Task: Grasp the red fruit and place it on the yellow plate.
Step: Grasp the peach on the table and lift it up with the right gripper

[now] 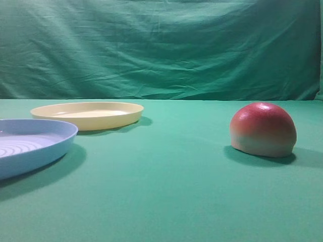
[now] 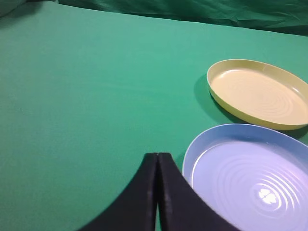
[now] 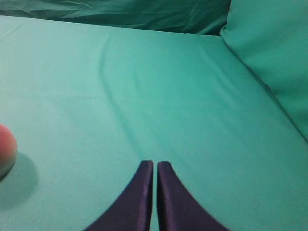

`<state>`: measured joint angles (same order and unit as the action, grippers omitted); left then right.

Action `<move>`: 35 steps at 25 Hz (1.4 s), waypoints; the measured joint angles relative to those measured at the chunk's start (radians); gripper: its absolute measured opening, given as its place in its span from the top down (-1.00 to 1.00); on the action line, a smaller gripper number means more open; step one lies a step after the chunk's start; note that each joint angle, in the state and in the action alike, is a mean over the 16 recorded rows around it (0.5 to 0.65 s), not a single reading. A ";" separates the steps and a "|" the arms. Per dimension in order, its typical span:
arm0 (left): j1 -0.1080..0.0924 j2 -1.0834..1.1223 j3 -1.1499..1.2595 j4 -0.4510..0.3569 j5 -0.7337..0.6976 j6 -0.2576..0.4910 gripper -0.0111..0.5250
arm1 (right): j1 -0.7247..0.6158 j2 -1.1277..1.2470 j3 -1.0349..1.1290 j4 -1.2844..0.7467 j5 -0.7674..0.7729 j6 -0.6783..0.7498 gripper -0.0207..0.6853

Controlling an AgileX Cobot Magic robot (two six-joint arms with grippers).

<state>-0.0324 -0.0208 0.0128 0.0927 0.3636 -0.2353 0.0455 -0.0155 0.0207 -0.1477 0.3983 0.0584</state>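
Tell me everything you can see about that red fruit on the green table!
The red fruit is a smooth, dome-shaped half fruit that looks like plastic. It is red on top, fading to pale yellow-green near its flat bottom. It sits flat side down on the green cloth, casting a soft shadow. Nothing else touches it. It is far to the right of the yellow plate. In the right wrist view only its edge peeks in at the left.

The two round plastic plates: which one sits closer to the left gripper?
The light-blue plate with ridged rings; it lies right beside the shut left gripper, while the pale-yellow plate lies farther off.
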 joint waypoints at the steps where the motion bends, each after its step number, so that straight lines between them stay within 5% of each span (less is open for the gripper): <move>1: 0.000 0.000 0.000 0.000 0.000 0.000 0.96 | 0.000 0.000 0.000 0.000 0.000 0.000 0.94; 22: 0.000 0.000 0.000 0.000 0.000 0.000 0.96 | 0.000 0.000 0.001 -0.010 -0.017 -0.004 0.94; 35: 0.000 0.000 0.000 0.000 0.000 0.000 0.96 | 0.000 0.000 0.002 0.049 -0.282 0.120 0.94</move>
<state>-0.0324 -0.0208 0.0128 0.0927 0.3636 -0.2353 0.0455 -0.0154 0.0222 -0.0985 0.1163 0.1781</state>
